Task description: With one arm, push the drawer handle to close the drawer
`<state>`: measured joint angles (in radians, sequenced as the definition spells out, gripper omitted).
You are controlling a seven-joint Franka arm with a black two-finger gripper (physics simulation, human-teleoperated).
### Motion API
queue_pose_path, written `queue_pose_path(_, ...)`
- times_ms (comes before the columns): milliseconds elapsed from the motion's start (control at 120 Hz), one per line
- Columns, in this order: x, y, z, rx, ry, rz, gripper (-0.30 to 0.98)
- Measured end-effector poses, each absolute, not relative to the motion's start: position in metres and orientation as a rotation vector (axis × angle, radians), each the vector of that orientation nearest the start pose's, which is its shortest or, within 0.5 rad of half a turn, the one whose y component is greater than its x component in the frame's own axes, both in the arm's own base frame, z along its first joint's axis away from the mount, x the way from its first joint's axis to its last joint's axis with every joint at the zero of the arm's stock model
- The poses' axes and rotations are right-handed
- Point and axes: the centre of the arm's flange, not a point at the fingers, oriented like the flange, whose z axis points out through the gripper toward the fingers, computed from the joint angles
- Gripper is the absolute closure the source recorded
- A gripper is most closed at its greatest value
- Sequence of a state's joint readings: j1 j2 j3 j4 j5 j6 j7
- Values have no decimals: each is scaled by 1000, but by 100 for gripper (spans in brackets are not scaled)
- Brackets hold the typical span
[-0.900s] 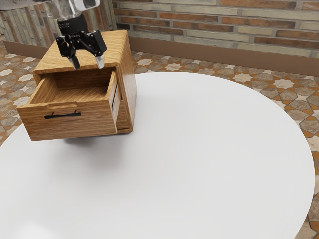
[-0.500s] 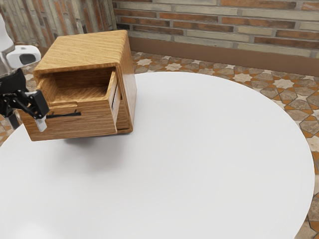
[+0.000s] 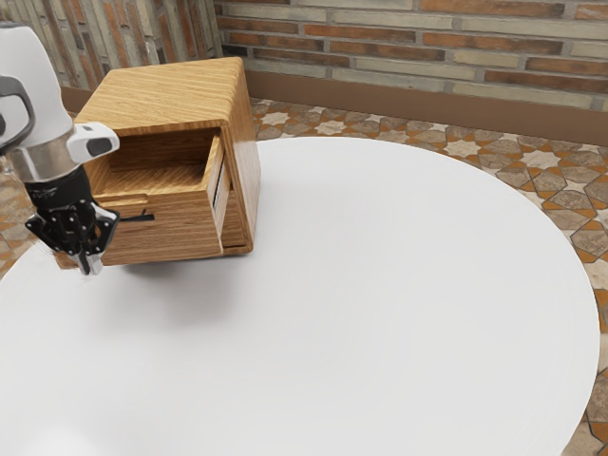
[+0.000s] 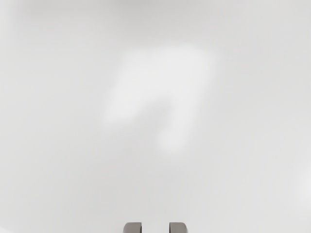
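White table point(image 3: 380, 285) — the exterior view shows the drawer point(image 3: 180, 236) jutting; wrist view — the gripper's point(image 3: 90, 270) fingers point(image 4: 132, 228) narrowly parted.

Reaches in from the exterior view's left with a smooth, white, rounded arm point(image 3: 36, 90). Tips down and a bit toward that view's right. Wears a shiny silver metal band point(image 3: 47, 161) near the low end. Points a black two-finger gripper point(image 3: 90, 269) downward. Has blocky grey fingertips point(image 4: 132, 228) side by side, apart, with a gap between.
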<state>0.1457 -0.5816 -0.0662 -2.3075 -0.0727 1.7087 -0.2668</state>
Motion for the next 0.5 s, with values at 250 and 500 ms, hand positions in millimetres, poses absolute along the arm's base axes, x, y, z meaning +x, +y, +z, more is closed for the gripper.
queue_pose_path(250,398,37,558,-3114,-702,-51,77)
queue_pose_path(500,424,56,545,-3098,-798,-21,77)
